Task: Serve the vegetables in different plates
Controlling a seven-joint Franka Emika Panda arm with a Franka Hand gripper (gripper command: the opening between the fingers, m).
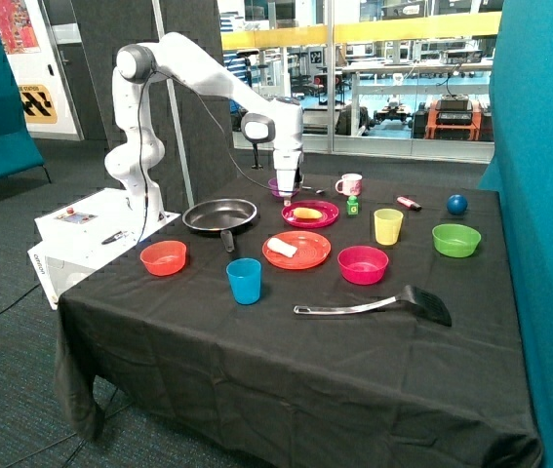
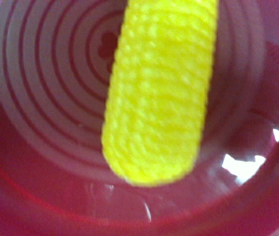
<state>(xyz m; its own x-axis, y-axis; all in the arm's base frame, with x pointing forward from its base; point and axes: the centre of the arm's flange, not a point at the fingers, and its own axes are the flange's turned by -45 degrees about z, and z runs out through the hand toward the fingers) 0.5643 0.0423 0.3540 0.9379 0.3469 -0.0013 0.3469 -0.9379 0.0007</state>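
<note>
Robot's white two-finger gripper (image 1: 288,200) hangs right over the far edge of the flat magenta-pink ribbed plastic plate (image 1: 323,220), just above center of the frame; honestly can't tell if the fingers are spread or pressed together. The yellow knobbly corn-like toy piece (image 1: 306,213) lies on that plate, and the wrist view is basically filled with it (image 2: 159,93). The whitish oblong toy chunk (image 1: 282,247) sits on the orange-red round plate (image 1: 307,255) just in front.

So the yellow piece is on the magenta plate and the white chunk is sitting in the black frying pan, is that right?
Not quite. The white chunk lies on the orange-red plate, not in the frying pan, as the outside view shows. The yellow piece is on the magenta plate, with the hand right above its edge.
</note>
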